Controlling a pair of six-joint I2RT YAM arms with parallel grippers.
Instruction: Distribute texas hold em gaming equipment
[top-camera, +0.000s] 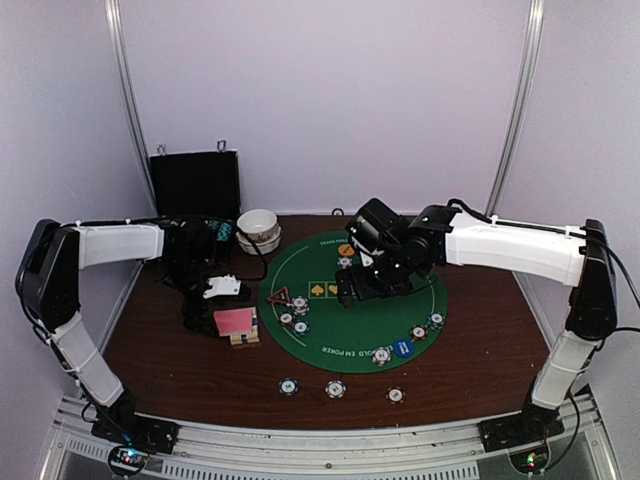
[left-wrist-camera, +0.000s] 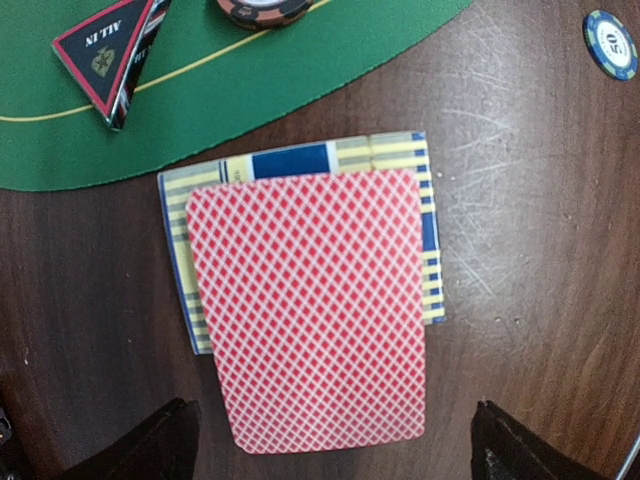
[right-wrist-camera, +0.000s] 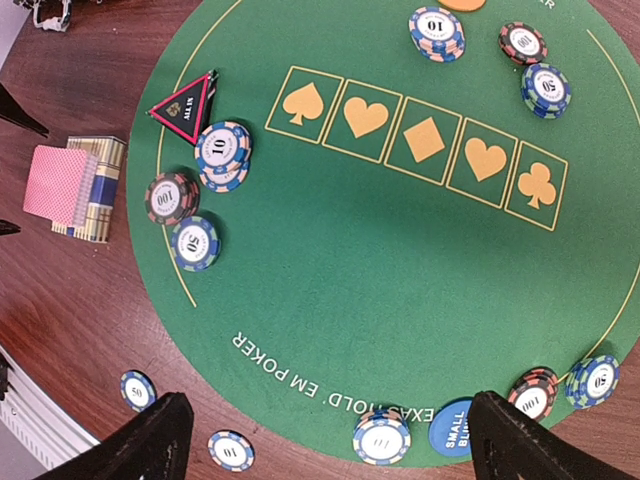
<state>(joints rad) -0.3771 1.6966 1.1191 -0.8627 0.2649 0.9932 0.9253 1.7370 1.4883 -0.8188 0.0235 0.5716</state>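
Observation:
A deck of pink-backed playing cards (left-wrist-camera: 305, 310) lies on a striped card box (left-wrist-camera: 400, 160) on the wood, just left of the green mat (top-camera: 350, 310). My left gripper (left-wrist-camera: 330, 440) hovers open over the deck's near end and holds nothing. My right gripper (right-wrist-camera: 330, 440) hangs open and empty above the mat's middle (right-wrist-camera: 400, 260). Striped poker chips sit in small groups around the mat's rim (right-wrist-camera: 222, 155) (right-wrist-camera: 546, 90) (right-wrist-camera: 382, 438). The red-triangle button (right-wrist-camera: 183, 105), the blue button (right-wrist-camera: 452, 428) and the orange button (top-camera: 345, 250) lie on the mat.
Three loose chips (top-camera: 288, 386) (top-camera: 335, 389) (top-camera: 395, 395) lie on the wood in front of the mat. An open black case (top-camera: 196, 183) and a stack of white bowls (top-camera: 259, 230) stand at the back left. Printed card symbols (right-wrist-camera: 423, 140) cross the mat.

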